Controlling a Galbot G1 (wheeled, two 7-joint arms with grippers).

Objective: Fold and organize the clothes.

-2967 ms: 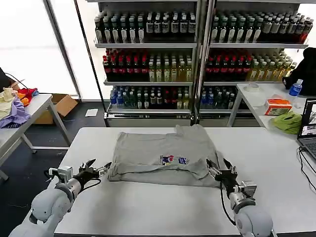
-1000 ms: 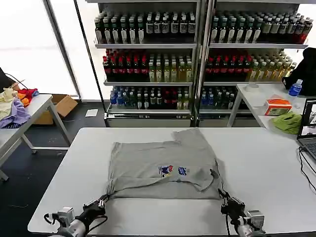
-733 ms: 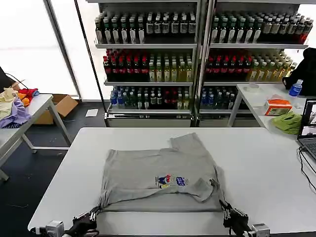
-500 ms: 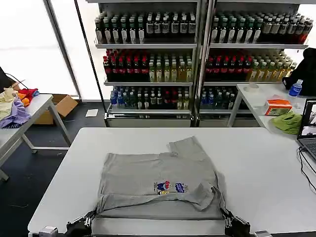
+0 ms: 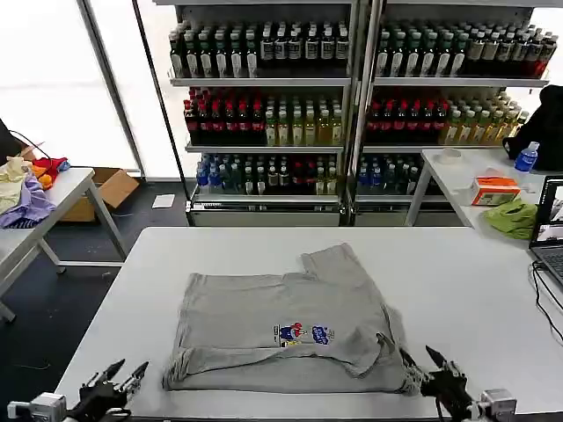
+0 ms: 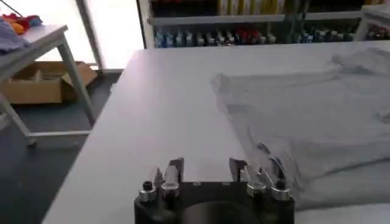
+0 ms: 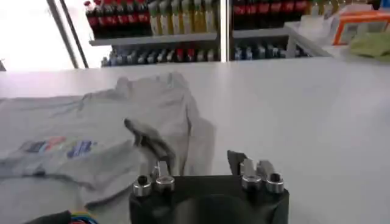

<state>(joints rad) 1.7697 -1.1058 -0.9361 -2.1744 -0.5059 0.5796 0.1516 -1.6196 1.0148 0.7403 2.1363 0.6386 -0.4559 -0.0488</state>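
A light grey short-sleeved shirt (image 5: 281, 330) with a small multicoloured chest print lies partly folded on the white table (image 5: 475, 281), its lower hem close to the near edge. My left gripper (image 5: 126, 369) stands open at the near edge, just left of the shirt's lower left corner, with nothing in it. My right gripper (image 5: 422, 359) is open too, beside the lower right corner. In the left wrist view the left gripper (image 6: 206, 167) faces bare table, the shirt (image 6: 304, 109) off to one side. In the right wrist view the right gripper (image 7: 198, 164) sits just short of the shirt (image 7: 91, 134).
Shelves of bottles (image 5: 352, 97) stand behind the table. A side table (image 5: 53, 198) at the left carries purple, red and yellow garments. The table at the right holds a lime-green cloth (image 5: 515, 217), an orange box (image 5: 495, 189), a blue bottle and a laptop (image 5: 552, 229).
Both grippers drew the shirt's lower corners toward the near edge, then let go and now stand open. The shirt lies closer to me than before.
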